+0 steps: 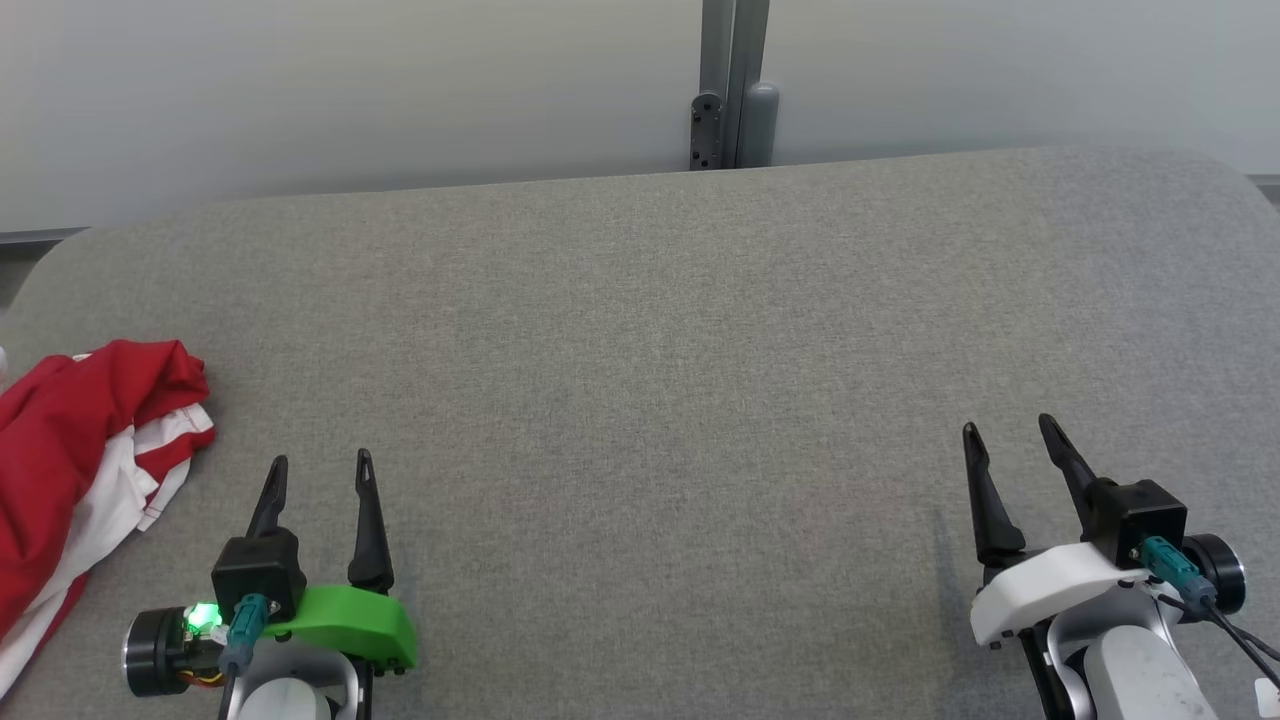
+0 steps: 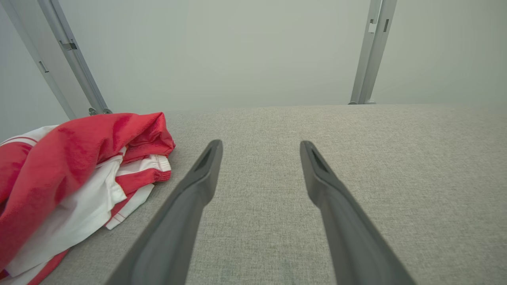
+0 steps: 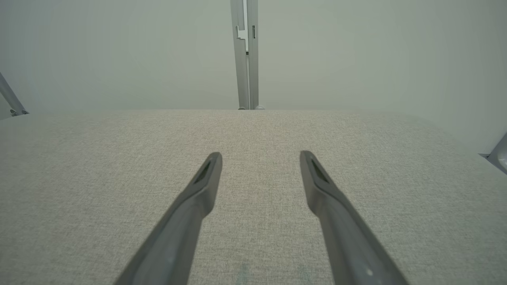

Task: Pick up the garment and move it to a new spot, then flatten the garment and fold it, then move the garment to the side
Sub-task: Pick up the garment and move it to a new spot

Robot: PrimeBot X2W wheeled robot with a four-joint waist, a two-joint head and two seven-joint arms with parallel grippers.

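While it lies bunched, the garment is red (with white stripes).

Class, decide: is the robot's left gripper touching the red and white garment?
Apart. The head view shows a strip of bare grey surface between the open left gripper and the garment.

No text, label, brand or number can be read on anything in these views. The only sign is a small green light, lit, at the lower left of the head view.
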